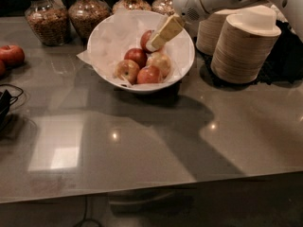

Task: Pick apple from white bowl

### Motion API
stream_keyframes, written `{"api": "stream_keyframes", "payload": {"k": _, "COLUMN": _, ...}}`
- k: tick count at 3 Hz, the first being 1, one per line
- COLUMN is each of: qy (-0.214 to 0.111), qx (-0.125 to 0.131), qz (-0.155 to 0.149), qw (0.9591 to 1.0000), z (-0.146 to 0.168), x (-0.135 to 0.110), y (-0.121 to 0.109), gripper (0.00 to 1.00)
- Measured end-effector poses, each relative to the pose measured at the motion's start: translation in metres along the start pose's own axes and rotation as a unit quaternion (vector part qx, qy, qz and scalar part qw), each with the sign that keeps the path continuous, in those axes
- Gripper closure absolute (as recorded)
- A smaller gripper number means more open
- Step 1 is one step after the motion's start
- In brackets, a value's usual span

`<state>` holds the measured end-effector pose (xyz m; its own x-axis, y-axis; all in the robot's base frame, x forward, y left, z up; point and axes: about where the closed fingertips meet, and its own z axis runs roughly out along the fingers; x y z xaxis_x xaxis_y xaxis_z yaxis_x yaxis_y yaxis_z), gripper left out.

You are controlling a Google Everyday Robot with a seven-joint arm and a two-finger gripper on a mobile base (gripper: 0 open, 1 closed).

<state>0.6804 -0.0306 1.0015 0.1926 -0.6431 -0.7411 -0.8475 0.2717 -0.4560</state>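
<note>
The white bowl [185,60], lined with crumpled white paper, stands at the back middle of the grey counter. It holds several apples. The apple [144,39], medium red, lies at the back of the bowl. My gripper [153,43] reaches down from the upper right on the white arm, and its tan tip rests against the right side of this apple, hiding part of it. In front lie a darker red apple [137,56], a pale yellow apple [162,63] and two more reddish ones.
Two stacks of tan disposable bowls [246,46] stand right of the white bowl. Glass jars [42,15] of granola line the back left. A loose red apple [12,55] lies at the far left edge, with a black cable [6,103] below it.
</note>
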Motion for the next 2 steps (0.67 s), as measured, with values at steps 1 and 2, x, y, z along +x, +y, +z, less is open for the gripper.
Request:
{"api": "stream_keyframes", "payload": {"k": 1, "qy": 0.013, "qx": 0.012, "qz": 0.008, "qw": 0.9998, "z": 0.004, "x": 0.014, "y": -0.002, "gripper": 0.09}}
{"api": "stream_keyframes", "payload": {"k": 2, "qy": 0.025, "qx": 0.019, "qz": 0.010, "qw": 0.9995, "z": 0.011, "x": 0.028, "y": -0.005, "gripper": 0.32}}
